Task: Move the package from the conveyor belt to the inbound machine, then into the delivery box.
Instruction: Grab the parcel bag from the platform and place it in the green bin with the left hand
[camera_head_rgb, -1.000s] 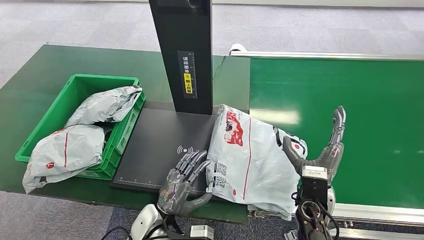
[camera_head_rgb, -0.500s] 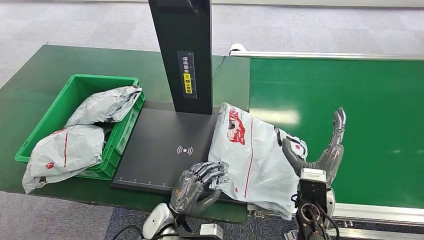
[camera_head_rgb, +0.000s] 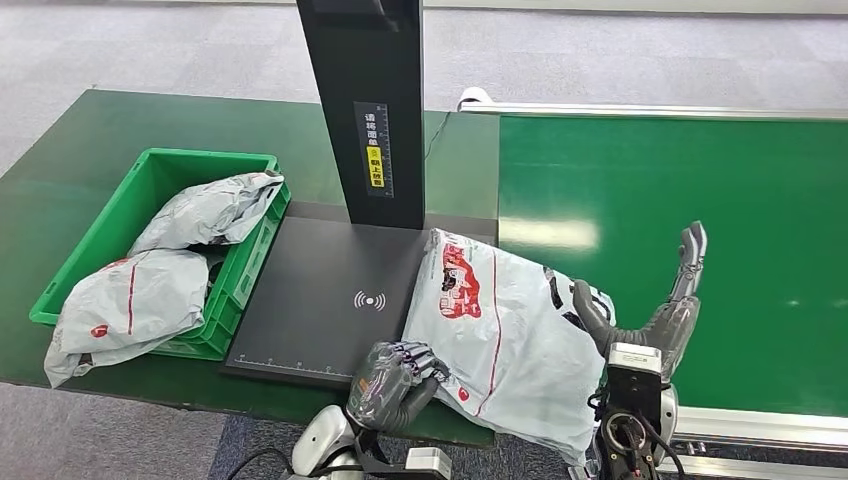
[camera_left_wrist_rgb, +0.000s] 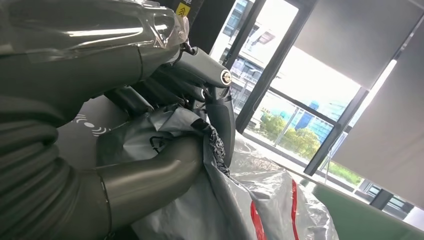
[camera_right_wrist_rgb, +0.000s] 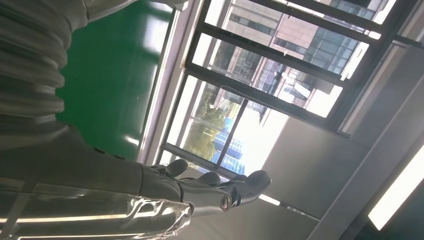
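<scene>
Left hand: the left hand (camera_head_rgb: 395, 372) has its fingers curled over the near left edge of the package (camera_head_rgb: 497, 335), grasping the film; the left wrist view shows thumb and fingers (camera_left_wrist_rgb: 220, 107) pinching a fold of grey plastic.
Right hand: the right hand (camera_head_rgb: 655, 318) stands released beside the package's right edge, fingers straight up and apart, its thumb lying against the bag.
Hidden: the package's near edge hangs past the table edge, partly behind the right wrist; the print on it is too small to read.
Package place: it straddles the scanner plate (camera_head_rgb: 320, 290) of the inbound machine (camera_head_rgb: 368, 110) and the conveyor belt (camera_head_rgb: 680, 210).
Package axis: long axis runs from far left, near the machine's post, to near right.
Surface: a green table (camera_head_rgb: 90, 140) carries the green delivery box (camera_head_rgb: 150, 180), which holds two grey bags (camera_head_rgb: 205, 210).
Room: grey floor beyond; the wrist views show large windows.
</scene>
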